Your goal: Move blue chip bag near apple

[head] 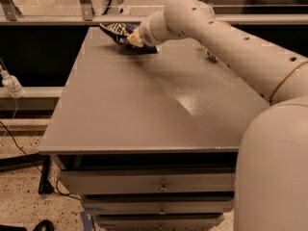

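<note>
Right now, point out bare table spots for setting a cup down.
Bare: the near half and left side of the table, from its front edge up to the chip bag. Crowded: the far edge, where the gripper sits at the bag.

Bag lettering: white marks on the crinkly dark navy-blue chip bag, none readable.
Gripper: at the bag, far left corner of the grey counter.

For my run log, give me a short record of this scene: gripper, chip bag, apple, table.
gripper: far left of the table, against the blue chip bag
blue chip bag: by the table's far edge, left of the gripper
apple: not in view
table: grey top, drawers beneath
arm: reaches across from the right
</note>
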{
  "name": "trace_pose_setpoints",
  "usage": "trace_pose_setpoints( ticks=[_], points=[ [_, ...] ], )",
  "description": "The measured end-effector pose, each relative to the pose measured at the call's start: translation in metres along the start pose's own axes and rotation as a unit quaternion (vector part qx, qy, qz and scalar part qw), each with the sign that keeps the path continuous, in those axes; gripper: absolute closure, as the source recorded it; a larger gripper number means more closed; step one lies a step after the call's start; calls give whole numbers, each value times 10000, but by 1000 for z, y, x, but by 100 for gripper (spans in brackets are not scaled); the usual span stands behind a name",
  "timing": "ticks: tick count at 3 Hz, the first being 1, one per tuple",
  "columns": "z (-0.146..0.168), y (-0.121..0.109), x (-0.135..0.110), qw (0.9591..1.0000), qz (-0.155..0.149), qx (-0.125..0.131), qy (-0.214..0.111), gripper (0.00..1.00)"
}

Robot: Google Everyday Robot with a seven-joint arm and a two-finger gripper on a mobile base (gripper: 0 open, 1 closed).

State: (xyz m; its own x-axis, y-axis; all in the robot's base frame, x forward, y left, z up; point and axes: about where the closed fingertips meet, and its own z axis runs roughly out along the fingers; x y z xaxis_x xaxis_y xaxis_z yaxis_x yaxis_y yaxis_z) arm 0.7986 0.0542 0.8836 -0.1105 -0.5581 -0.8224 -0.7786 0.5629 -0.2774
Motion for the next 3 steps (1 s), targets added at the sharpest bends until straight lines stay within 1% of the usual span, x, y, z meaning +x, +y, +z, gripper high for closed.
trace_pose_setpoints(
  ticks=[1,2,3],
  points=[
    [-24,-25,-29,9990,-292,238,-234,100],
    [-53,-58,-58,9938,-878,572,-367,100],
    [-58,-64,-67,9919,-1009,644,-426,100]
  ],
)
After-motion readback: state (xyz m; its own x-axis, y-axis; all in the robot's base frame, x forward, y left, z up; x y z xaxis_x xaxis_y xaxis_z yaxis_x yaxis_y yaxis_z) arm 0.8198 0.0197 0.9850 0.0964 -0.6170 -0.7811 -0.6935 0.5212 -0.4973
